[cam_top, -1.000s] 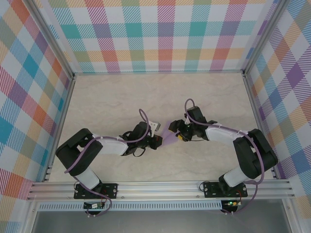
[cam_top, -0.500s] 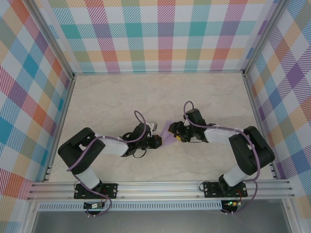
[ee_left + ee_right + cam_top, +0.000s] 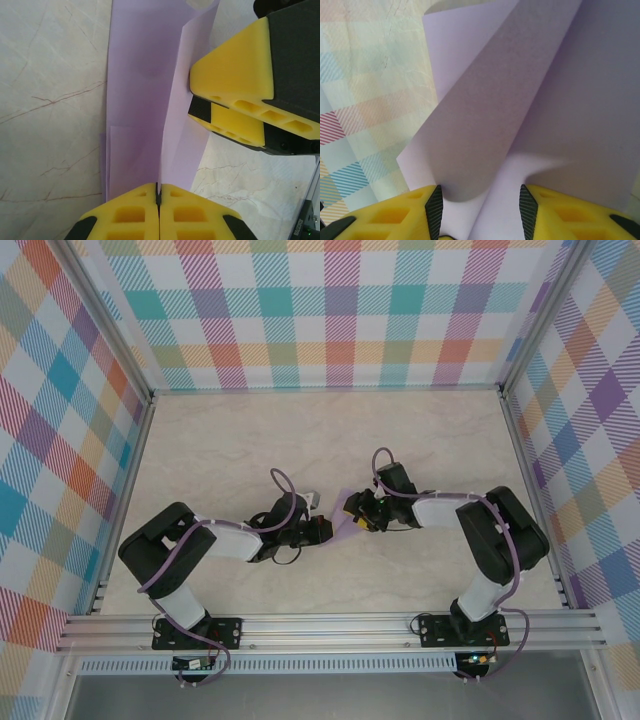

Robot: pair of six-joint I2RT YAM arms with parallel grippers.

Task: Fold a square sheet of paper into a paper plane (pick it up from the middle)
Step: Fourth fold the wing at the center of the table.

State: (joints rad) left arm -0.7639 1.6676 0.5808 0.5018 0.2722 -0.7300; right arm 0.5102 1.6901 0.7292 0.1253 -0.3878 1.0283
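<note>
Left gripper (image 3: 158, 192) clamped tight on the folded lavender sheet (image 3: 140, 100) edge, right gripper (image 3: 480, 201) at its 2 o'clock, jaws half-apart straddling a raised flap, not pinching.

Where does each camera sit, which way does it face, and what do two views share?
Top external: above and behind the arms, looking down at the table; both arms whole, left gripper and right gripper meeting at the paper.
Left wrist: on the left arm, looking along its shut fingers pinching the paper; the right gripper's yellow fingers stand at right.
Right wrist: on the right arm, looking past its parted fingers into the folded paper.
Shared: top and left wrist views both show the right gripper at the paper.
</note>
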